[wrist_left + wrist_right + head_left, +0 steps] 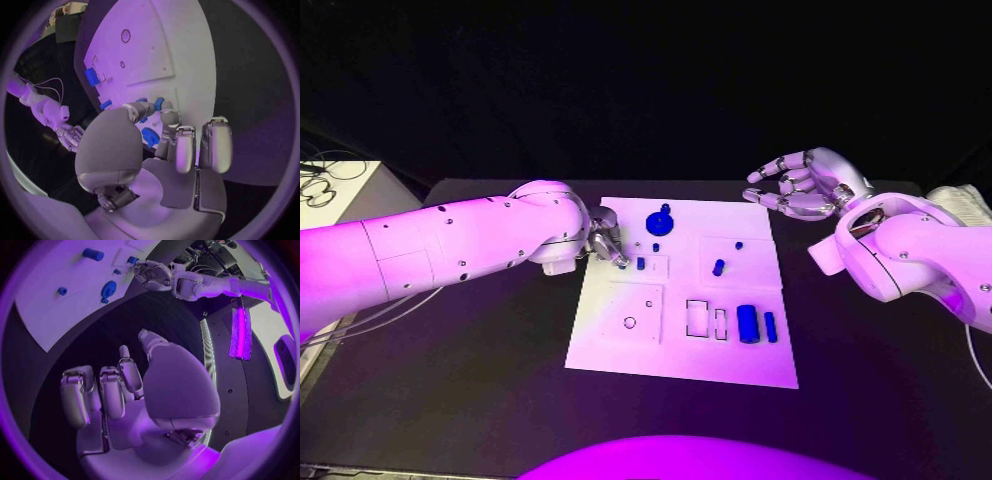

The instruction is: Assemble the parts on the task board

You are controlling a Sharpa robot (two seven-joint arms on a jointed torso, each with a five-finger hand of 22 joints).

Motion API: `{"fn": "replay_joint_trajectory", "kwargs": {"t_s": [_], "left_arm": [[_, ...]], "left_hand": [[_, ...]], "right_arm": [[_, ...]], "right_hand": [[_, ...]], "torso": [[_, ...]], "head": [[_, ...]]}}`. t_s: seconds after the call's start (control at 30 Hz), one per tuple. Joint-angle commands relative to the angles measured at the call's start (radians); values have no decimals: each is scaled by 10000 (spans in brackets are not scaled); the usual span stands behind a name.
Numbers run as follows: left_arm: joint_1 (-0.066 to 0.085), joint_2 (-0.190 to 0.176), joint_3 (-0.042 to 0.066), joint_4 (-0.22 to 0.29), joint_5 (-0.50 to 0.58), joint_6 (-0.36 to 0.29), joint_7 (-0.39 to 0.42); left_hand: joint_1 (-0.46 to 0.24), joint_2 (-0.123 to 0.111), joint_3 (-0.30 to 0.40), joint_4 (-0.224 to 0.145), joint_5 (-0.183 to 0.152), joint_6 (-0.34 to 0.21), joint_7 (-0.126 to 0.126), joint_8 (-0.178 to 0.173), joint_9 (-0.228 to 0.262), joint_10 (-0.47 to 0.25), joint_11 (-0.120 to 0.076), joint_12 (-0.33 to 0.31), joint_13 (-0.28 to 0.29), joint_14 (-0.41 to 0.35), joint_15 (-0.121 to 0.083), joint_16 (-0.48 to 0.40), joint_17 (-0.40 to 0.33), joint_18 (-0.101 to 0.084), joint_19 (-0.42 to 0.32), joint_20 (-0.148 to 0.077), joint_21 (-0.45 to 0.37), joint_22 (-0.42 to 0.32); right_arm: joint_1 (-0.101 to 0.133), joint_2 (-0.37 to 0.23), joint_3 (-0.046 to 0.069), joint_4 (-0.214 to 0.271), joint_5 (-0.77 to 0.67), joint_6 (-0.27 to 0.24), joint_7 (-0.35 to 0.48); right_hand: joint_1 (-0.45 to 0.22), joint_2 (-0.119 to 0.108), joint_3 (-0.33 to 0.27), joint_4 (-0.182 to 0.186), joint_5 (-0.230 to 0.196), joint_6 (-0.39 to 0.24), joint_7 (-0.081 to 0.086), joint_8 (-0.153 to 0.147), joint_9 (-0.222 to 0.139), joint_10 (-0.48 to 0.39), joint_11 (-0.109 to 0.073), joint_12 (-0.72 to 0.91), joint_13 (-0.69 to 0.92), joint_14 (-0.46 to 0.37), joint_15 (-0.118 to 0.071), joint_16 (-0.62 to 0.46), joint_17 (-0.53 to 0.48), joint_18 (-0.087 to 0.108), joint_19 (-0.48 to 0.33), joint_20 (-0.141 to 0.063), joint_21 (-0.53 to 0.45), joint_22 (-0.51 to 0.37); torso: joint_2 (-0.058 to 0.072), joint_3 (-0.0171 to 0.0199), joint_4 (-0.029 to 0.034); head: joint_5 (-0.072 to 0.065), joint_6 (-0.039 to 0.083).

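The white task board [625,355] lies in the middle of the black table. My left hand [606,247] is at the board's left edge, its thumb and a fingertip [169,119] hovering over a small blue part [640,263] that stands on the board. A round blue part [661,221] sits near the far edge, a short blue peg [718,267] in the middle, and two blue bars [749,323] at the near right. My right hand [799,187] hovers over the board's far right corner, fingers loosely bent and apart, holding nothing.
A white box [343,190] with cables stands off the table's far left corner. A pale object [956,200] lies at the far right. The board has empty slots [698,318] and a round hole [629,322] in its near half.
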Motion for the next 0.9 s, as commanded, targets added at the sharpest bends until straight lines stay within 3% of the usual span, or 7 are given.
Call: {"fn": "replay_joint_trajectory", "kwargs": {"t_s": [0.03,0.4,0.53,0.6,0.73,0.9], "left_arm": [[-67,88,-35,4,50,241,30],[-75,119,-40,-75,96,257,45],[-76,87,-41,-106,110,135,53],[-76,60,-40,-111,118,72,56],[-76,-7,-37,-94,127,-51,57],[-76,-118,-24,-45,135,-199,50]], "left_hand": [[-13,124,2204,-2210,26,63,-23,-46,3,29,-14,50,11,1041,-61,34,2635,-153,84,-20,55,852],[-415,178,1929,-2049,-122,10,-69,-55,44,109,-41,15,14,1041,-58,34,2635,-138,28,-17,-3,781],[-984,291,1348,-1574,-200,-57,-142,-107,44,24,-67,-111,-108,1041,-83,34,2635,-113,-47,-36,-95,672],[-1431,360,897,-1126,-227,-26,-132,-167,-4,-39,-51,-149,-159,1041,-76,34,2635,-101,-87,-32,-149,607],[-2026,296,-41,-443,-235,-35,-65,-270,-76,-274,12,-267,-333,1041,-31,34,2635,-71,-171,4,-255,475],[-2100,320,-1072,124,-215,-53,-29,-349,-128,-407,48,-263,-340,1041,-5,34,2635,-48,-226,30,-340,382]], "right_arm": [[-4,-6,2,15,-38,112,94],[-5,13,2,-11,-63,111,109],[-5,14,2,-14,-63,106,115],[-5,14,2,-15,-63,105,117],[-6,12,2,-17,-62,102,123],[-9,10,2,-21,-62,107,130]], "right_hand": [[-59,55,40,5,28,-72,-10,31,13,-4,-25,-21,278,993,-68,-30,2452,-144,1064,-71,22,2635],[-55,56,53,-4,28,-81,-11,41,15,-17,-27,-35,263,990,-71,-35,2443,-144,1064,-74,22,2635],[-56,56,53,-4,28,-82,-11,41,15,-17,-27,-35,262,990,-71,-36,2441,-144,1064,-74,22,2635],[-60,54,52,-2,26,-85,-10,42,15,-17,-26,-35,262,988,-71,-39,2437,-144,1064,-74,22,2635],[-60,54,52,-2,26,-85,-10,42,15,-17,-26,-35,262,988,-71,-39,2437,-144,1064,-74,22,2635],[-68,52,51,1,24,-91,-9,42,14,-37,-26,-54,243,986,-71,-42,2430,-144,1064,-74,22,2635]], "torso": [[0,1,6],[-8,-1,7],[-10,-2,7],[-12,-6,5],[-14,-14,4],[-21,-13,6]], "head": [[-10,-28],[-29,-44],[-34,-28],[-36,-25],[-41,-8],[-63,18]]}}
